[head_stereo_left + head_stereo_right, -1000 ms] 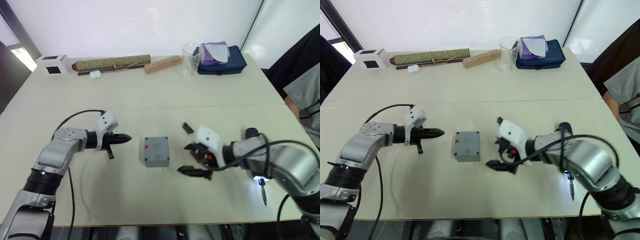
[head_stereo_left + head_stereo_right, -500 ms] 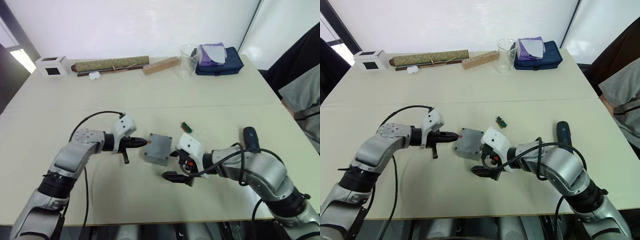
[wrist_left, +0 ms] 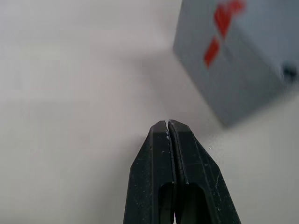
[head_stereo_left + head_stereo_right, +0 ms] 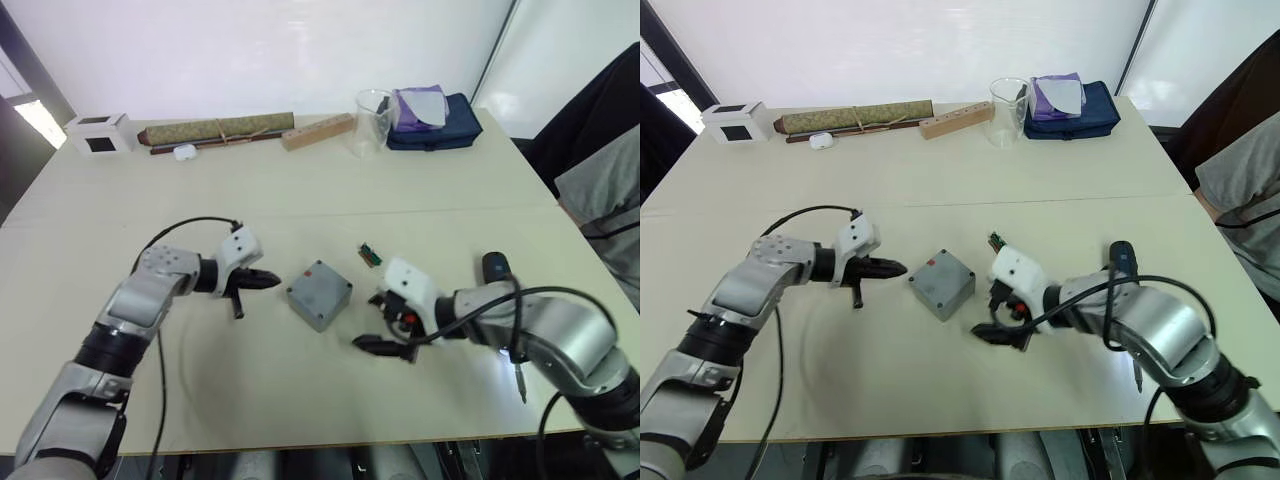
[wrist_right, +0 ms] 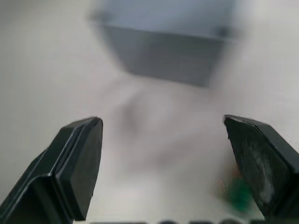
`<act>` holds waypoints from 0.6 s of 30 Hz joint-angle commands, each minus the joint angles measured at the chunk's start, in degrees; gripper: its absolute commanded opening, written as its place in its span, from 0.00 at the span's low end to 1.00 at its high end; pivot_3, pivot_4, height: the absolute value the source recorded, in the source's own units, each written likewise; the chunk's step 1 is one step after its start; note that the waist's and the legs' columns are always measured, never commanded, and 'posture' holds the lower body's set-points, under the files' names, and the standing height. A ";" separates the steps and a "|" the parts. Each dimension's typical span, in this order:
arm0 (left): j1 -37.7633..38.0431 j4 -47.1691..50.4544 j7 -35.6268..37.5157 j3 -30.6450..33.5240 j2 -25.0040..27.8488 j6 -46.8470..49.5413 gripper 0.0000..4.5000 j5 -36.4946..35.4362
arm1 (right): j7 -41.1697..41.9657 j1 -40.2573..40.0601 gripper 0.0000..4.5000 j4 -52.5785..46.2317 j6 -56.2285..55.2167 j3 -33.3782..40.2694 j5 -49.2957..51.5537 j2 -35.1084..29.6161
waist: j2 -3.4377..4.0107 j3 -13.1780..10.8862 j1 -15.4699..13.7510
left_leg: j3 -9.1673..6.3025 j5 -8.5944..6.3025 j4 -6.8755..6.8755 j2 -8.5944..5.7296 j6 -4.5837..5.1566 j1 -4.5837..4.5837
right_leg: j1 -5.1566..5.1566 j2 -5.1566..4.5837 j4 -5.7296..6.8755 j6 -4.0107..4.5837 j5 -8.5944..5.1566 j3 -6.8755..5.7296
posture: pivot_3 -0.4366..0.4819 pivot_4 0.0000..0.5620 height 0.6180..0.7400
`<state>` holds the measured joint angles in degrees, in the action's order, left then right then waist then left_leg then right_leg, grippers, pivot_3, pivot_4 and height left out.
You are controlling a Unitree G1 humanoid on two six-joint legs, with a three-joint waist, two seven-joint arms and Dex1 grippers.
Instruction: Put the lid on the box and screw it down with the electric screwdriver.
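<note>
Box (image 4: 319, 294) between both end effectors

both head views look down from above onto the pale tabletop (image 4: 300, 190); each wrist view sits low and close, facing the small square grey plastic box (image 4: 941, 284) they all share, from opposite sides.

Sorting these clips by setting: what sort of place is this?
Probably an office or lab room used for tabletop tests: a wide cream table by a white wall, a small grey plastic box laid out, and a person's sleeve at its edge.
</note>
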<state>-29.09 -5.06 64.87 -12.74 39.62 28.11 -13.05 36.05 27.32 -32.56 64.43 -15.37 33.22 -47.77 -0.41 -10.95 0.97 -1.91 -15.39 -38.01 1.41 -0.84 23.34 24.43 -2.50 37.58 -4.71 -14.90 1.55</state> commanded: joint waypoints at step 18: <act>3.45 11.83 -2.89 2.44 -2.50 5.49 0.00 -3.55 | 15.96 1.69 1.00 5.42 -17.47 -9.55 -11.69 6.13 | -0.03 0.00 -0.14 | -0.01 0.00 -0.03 0.00 0.00 0.01 | 0.00 -0.01 0.06 0.00 0.01 0.00 | 0.48 0.27 1.00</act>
<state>-23.91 5.46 61.49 -12.12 37.08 33.71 -14.76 51.48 28.85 -22.84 46.05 -26.36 19.16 -42.98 -0.43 -10.95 0.83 -1.92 -15.39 -38.03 1.41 -0.84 23.34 24.43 -2.52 37.65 -4.71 -14.89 1.55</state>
